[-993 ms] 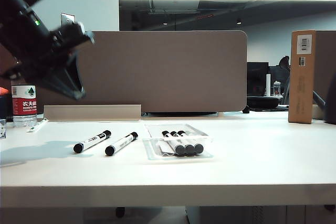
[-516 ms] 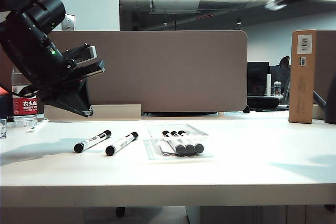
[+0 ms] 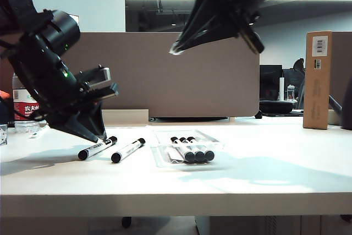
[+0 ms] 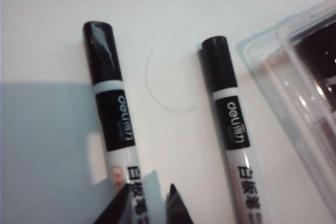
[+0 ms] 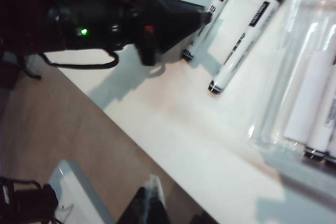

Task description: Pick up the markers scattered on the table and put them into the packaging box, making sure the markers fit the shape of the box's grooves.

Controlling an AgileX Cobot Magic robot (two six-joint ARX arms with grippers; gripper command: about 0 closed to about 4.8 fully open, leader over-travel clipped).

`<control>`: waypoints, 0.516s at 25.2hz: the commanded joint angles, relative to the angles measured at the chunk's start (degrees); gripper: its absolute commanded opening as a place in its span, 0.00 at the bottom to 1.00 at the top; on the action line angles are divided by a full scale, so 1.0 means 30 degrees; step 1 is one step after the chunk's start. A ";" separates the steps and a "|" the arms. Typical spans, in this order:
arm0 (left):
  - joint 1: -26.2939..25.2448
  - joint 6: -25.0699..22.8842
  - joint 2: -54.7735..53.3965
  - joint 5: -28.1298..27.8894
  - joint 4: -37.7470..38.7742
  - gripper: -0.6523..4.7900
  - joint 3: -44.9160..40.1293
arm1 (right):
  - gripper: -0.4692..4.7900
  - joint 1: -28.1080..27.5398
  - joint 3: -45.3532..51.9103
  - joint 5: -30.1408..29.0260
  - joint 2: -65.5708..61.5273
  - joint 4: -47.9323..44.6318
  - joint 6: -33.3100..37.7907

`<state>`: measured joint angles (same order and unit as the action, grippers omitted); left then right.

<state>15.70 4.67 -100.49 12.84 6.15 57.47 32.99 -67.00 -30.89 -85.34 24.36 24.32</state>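
Markers (image 3: pixel 97 147) lie parallel, caps toward the far-right; left claw (image 4: pixel 148 203) slightly parted above one; right claw (image 3: pixel 175 49) empty, open or shut unclear

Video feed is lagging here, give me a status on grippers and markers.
Left gripper low over outer loose marker, fingers slightly apart, empty. Right gripper high above packaging box. Second loose marker on table. Nothing blocking.

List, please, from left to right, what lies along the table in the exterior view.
Water bottle → left gripper → first loose marker → second loose marker → packaging box holding markers → cardboard box.
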 commanded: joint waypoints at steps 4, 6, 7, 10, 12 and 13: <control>0.0313 -0.0066 -0.1217 -0.0058 -0.0197 0.28 0.0102 | 0.08 0.0852 -0.0138 0.1137 0.0102 -0.0044 -0.0131; 0.0313 -0.0372 -0.1290 -0.0175 0.0182 0.29 0.0102 | 0.08 0.0852 -0.0138 0.1129 0.0102 -0.0036 -0.0131; 0.0313 -0.0991 -0.1282 -0.0561 0.0517 0.40 0.0102 | 0.08 0.0831 -0.0138 0.1137 0.0102 -0.0036 -0.0138; 0.0313 -0.1056 -0.1282 -0.1071 0.0685 0.47 0.0102 | 0.08 0.0809 -0.0138 0.1282 0.0102 -0.0058 -0.0153; 0.0313 -0.1056 -0.1275 -0.1049 0.0488 0.47 0.0102 | 0.08 0.0801 -0.0138 0.1311 0.0102 -0.0073 -0.0197; 0.0313 -0.1056 -0.1260 -0.1035 0.0401 0.47 0.0109 | 0.08 0.0801 -0.0138 0.1319 0.0102 -0.0073 -0.0197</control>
<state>16.78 1.54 -103.81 10.46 4.73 58.22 35.40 -67.05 -27.00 -85.36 24.73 24.14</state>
